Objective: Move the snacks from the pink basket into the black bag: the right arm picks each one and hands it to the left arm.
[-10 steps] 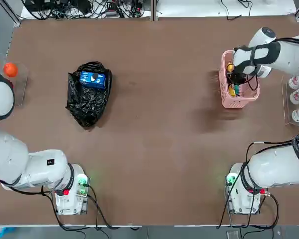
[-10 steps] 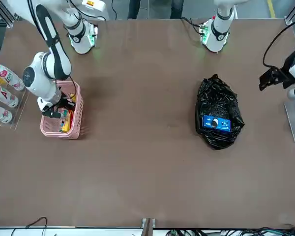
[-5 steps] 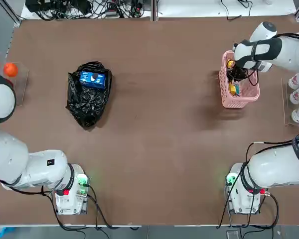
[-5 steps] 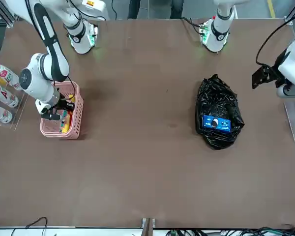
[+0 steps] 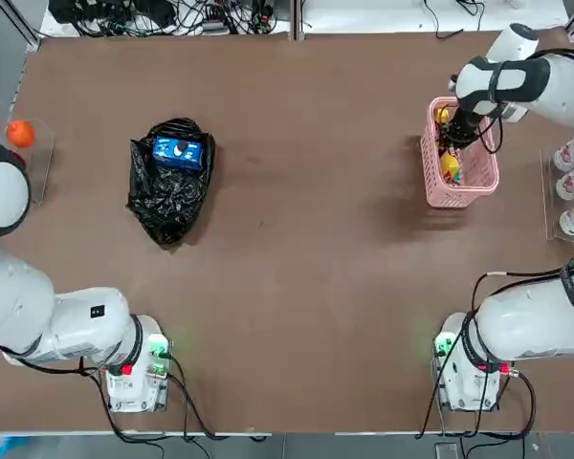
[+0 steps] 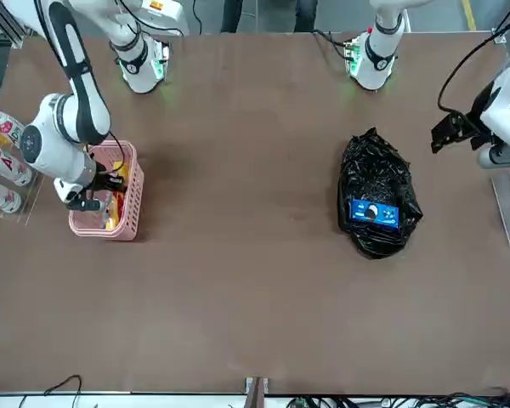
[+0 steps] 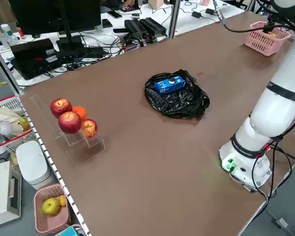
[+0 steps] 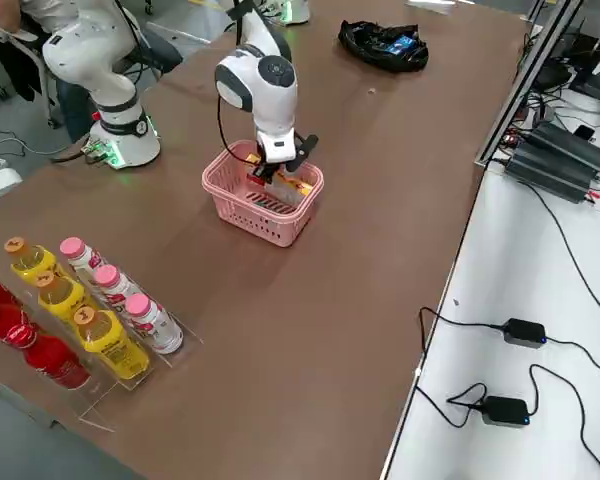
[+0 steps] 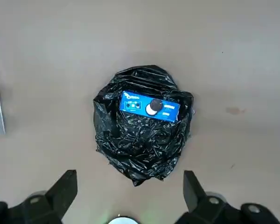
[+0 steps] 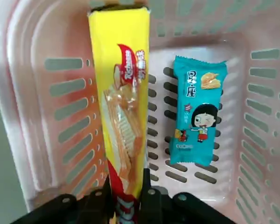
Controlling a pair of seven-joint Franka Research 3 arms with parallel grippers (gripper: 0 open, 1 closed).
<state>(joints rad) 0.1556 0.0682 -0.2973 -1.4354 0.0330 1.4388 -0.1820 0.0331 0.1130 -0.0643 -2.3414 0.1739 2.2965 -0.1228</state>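
The pink basket [image 5: 459,199] [image 6: 106,225] [image 8: 255,210] stands on the robot's right side of the table. Inside it, my right gripper [image 10: 128,186] [image 5: 452,134] [image 6: 98,191] is shut on one end of the yellow snack packet [image 10: 121,93] [image 8: 295,183]. A slim teal packet [image 10: 196,112] lies flat on the basket floor beside it. The black bag [image 5: 167,191] [image 6: 374,183] [image 9: 140,144] sits on the left side with a blue packet [image 5: 177,151] [image 9: 149,106] resting on it. My left gripper [image 9: 129,179] [image 6: 446,136] hovers open beside and above the bag, holding nothing.
A rack of drink bottles [image 5: 569,186] [image 8: 80,310] stands just beyond the basket at the table's right edge. An orange ball [image 5: 19,134] and apples [image 7: 69,120] sit on a clear stand at the left edge. Cables and power bricks lie past the far edge.
The right arm has risen slightly while staying shut on the yellow packet. The left gripper has drifted slightly toward the bag.
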